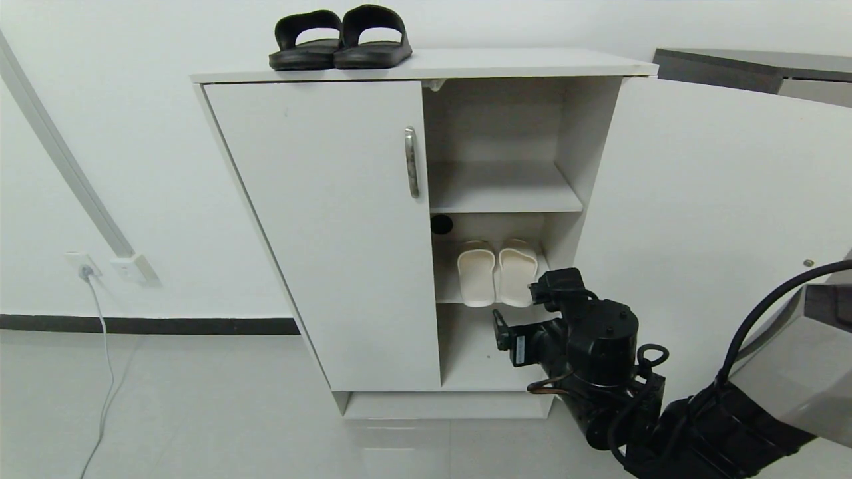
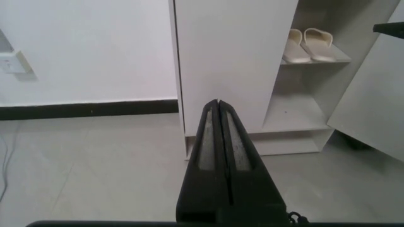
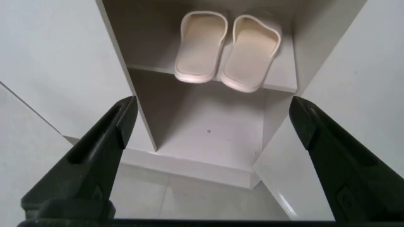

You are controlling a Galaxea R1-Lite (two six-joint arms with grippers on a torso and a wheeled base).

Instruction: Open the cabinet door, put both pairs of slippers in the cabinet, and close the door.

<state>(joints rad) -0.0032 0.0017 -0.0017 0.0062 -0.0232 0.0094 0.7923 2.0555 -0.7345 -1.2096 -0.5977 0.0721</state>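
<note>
A white cabinet (image 1: 506, 61) is seen with its right door (image 1: 705, 199) swung open and its left door (image 1: 319, 233) shut. A pair of black slippers (image 1: 341, 41) is set side by side on the cabinet top, near its front edge and left of centre, long axes running front to back, toes toward the wall. A pair of cream slippers (image 1: 497, 271) is laid on the middle shelf by its front edge, toes toward the back. The right gripper (image 3: 213, 107) is held spread wide before the lower compartments; the left gripper (image 2: 218, 107) is pressed closed, holding nothing.
</note>
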